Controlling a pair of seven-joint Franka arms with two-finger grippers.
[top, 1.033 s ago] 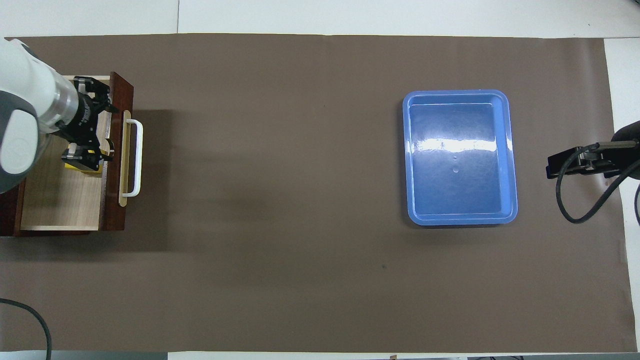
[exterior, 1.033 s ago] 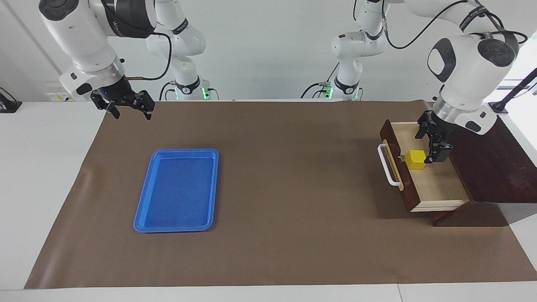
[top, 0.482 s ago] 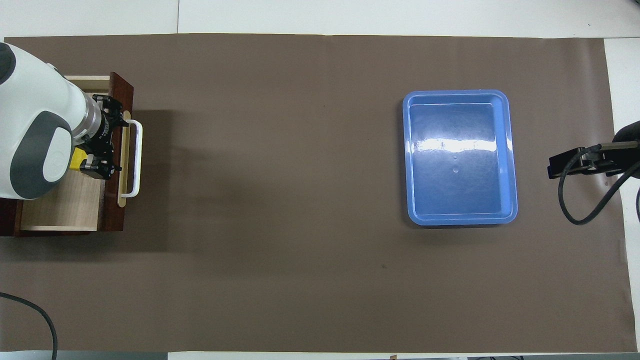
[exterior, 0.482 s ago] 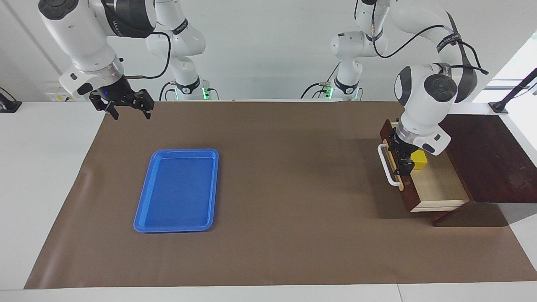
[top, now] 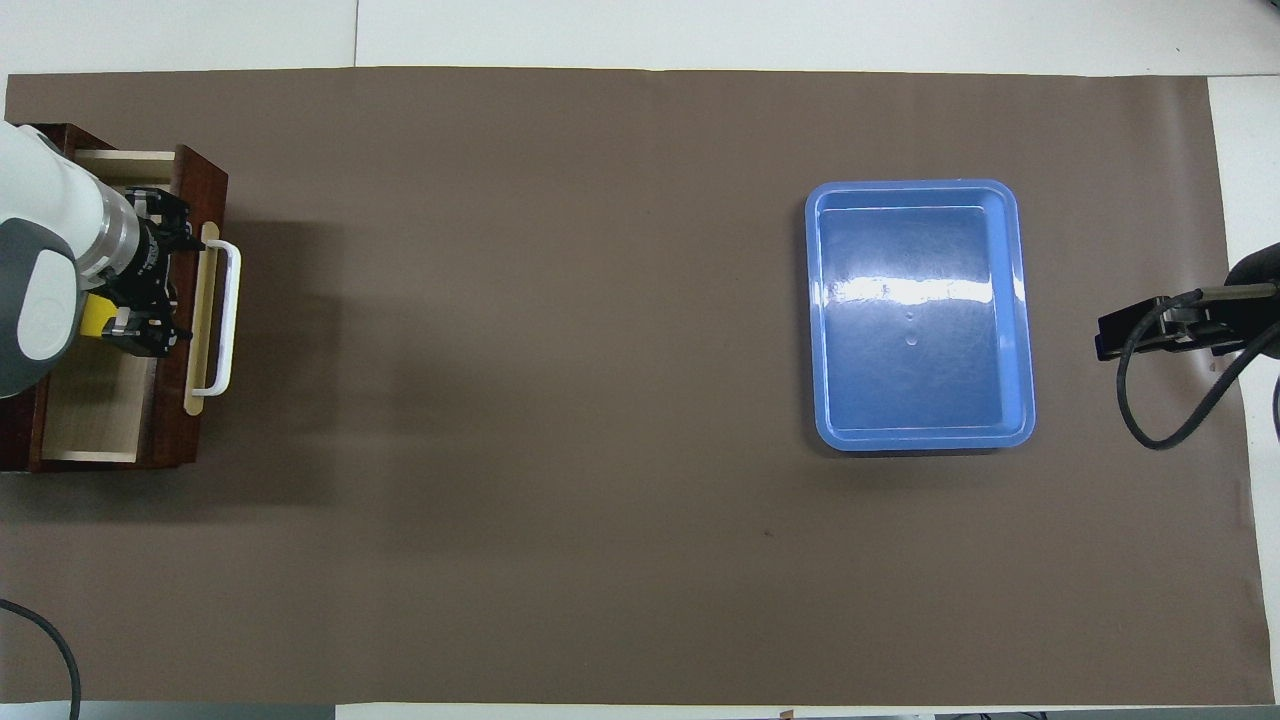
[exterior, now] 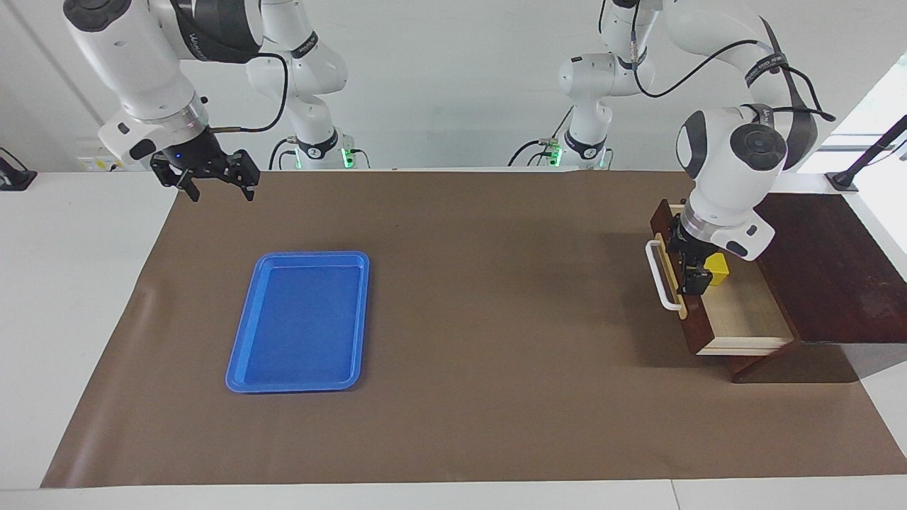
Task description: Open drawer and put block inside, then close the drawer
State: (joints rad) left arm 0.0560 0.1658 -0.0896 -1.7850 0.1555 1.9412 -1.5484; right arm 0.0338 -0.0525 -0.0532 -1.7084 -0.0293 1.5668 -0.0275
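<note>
The dark reddish-brown drawer [exterior: 740, 312] stands partly open at the left arm's end of the table, its white bar handle [exterior: 659, 276] facing the table's middle. It also shows in the overhead view [top: 165, 430]. The yellow block [exterior: 717, 268] lies inside it on the pale floor, just within the front panel, and peeks out in the overhead view [top: 92, 315]. My left gripper [exterior: 686, 258] is open and empty, low at the front panel's inner side beside the block; it also shows in the overhead view [top: 155, 275]. My right gripper [exterior: 220, 190] is open and waits above the mat's edge.
The drawer slides into a dark wooden cabinet [exterior: 829, 269] at the table's end. A flat blue tray [exterior: 301, 322] lies on the brown mat toward the right arm's end, also seen from above [top: 1020, 310]. A black cable loops beside the right gripper [top: 1145, 330].
My left gripper moved to the drawer's front panel and travelled toward the cabinet with it. The drawer has slid partly in. The right arm barely moved.
</note>
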